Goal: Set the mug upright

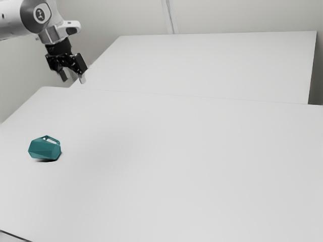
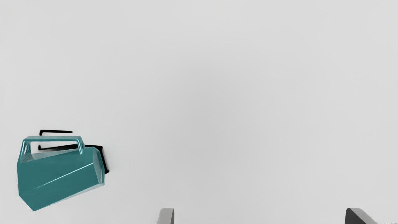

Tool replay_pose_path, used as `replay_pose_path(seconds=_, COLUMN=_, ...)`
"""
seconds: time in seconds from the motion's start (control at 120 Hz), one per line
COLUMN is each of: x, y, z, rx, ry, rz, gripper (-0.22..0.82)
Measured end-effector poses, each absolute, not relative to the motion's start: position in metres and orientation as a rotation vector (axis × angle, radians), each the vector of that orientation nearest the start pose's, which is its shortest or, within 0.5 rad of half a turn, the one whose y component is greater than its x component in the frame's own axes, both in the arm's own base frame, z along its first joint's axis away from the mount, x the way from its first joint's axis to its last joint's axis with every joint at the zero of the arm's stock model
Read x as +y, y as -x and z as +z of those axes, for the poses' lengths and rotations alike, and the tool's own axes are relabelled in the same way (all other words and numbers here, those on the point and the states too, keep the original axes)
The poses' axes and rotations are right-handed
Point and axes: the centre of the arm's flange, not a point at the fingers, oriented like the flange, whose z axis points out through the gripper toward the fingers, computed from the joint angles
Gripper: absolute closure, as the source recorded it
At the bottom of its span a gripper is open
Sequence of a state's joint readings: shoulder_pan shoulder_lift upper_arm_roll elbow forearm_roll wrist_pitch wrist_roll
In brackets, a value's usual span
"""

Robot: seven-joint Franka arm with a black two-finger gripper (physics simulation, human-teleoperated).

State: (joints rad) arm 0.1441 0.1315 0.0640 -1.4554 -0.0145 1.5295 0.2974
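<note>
High over the table's far edge, at the exterior view's upper left, my gripper [image 1: 73,79] hangs well above the mug. The teal faceted mug [image 1: 45,149] lies on its side on the table, toward the exterior view's left, with its handle upward. In the wrist view the mug [image 2: 59,175] is off to one side of my gripper [image 2: 259,216], outside the space between the fingers. The two fingers stand wide apart with nothing between them.
The white table [image 1: 176,166] carries the mug. A second white surface [image 1: 217,65] stands behind it, and a pale wall rises beyond. A thin dark line [image 1: 15,236] crosses the exterior view's lower left corner.
</note>
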Motion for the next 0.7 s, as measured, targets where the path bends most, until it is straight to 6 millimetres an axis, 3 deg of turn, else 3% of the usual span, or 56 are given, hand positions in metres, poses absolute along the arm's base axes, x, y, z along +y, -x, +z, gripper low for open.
replay_pose_path(seconds=0.208, x=0.242, y=-0.509, z=0.608, rx=-0.207, ry=3.299, rz=0.055, gripper=0.0)
replay_pose_path(seconds=0.367, x=0.313, y=-0.468, z=0.603, rx=-0.335, ry=3.416, rz=-0.021, gripper=0.0)
replay_pose_path(seconds=0.6, x=0.411, y=-0.424, z=0.545, rx=-0.44, ry=3.59, rz=-0.077, gripper=0.0)
replay_pose_path(seconds=0.7, x=0.441, y=-0.421, z=0.519, rx=-0.41, ry=3.64, rz=-0.109, gripper=0.0)
